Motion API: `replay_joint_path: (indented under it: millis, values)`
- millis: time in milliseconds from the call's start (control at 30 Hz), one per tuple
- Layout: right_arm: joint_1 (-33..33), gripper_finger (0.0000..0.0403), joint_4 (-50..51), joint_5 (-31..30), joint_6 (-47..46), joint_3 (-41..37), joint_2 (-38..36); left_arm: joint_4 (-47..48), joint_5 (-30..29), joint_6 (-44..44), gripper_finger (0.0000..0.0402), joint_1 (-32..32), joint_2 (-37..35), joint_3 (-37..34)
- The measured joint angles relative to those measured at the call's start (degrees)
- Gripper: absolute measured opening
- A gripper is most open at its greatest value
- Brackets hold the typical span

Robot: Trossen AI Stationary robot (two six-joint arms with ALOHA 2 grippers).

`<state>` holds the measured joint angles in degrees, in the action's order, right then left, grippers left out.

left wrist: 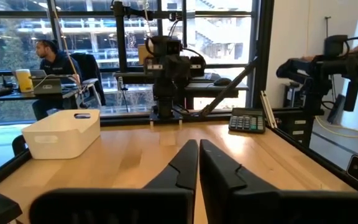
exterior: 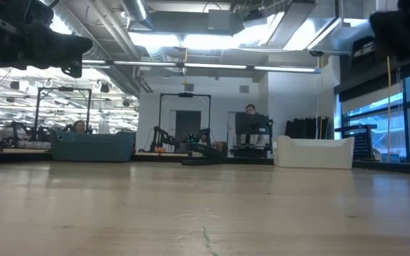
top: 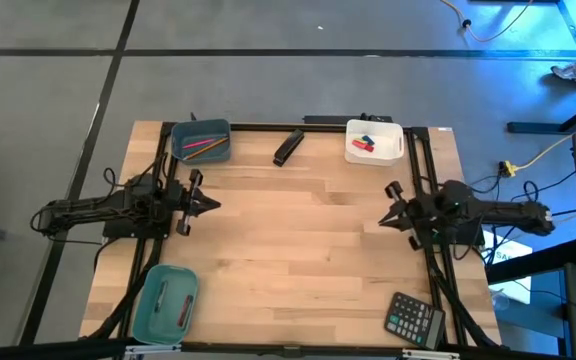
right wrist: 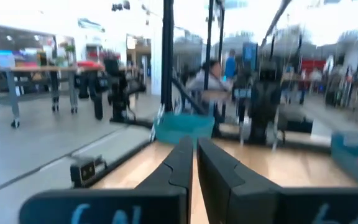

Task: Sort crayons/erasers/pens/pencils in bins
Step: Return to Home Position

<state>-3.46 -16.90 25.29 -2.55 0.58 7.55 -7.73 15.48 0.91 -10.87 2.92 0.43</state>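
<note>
The blue-grey bin at the far left holds coloured pencils. At the far right, the white bin holds a red eraser. The teal bin at the near left holds a dark pen and a thin dark red one. My left gripper hangs level at the table's left side, shut on nothing. My right gripper hangs level at the right side, its fingers together and bare.
A thick black oblong object lies at the far edge between the two far bins. A black calculator sits at the near right corner. The wood between the two grippers is bare. People sit in the room beyond the table.
</note>
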Motion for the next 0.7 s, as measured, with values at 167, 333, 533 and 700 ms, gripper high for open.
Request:
replay_joint_path:
  millis: [167, 333, 533, 700]
  values:
    - [-2.0, 0.0026, -0.9, 0.3, -0.1, 0.2, -7.4, 0.0, 0.0, 0.0, 0.0018, 0.0, 0.0, 0.0]
    - [-2.1, 0.0026, -3.3, -0.8, 0.0, 0.4, -7.4, -0.3, -0.1, 0.0, 0.0026, 0.0, 0.0, 0.0]
    - [-1.9, 0.0025, -2.9, 0.2, 0.0, 0.4, -7.4, -0.4, 0.1, 0.0, 0.0027, 0.0, 0.0, 0.0]
    - [-1.9, 0.0025, -2.3, 0.2, 0.0, 0.4, -7.4, -0.4, 0.1, 0.0, 0.002, 0.0, 0.0, 0.0]
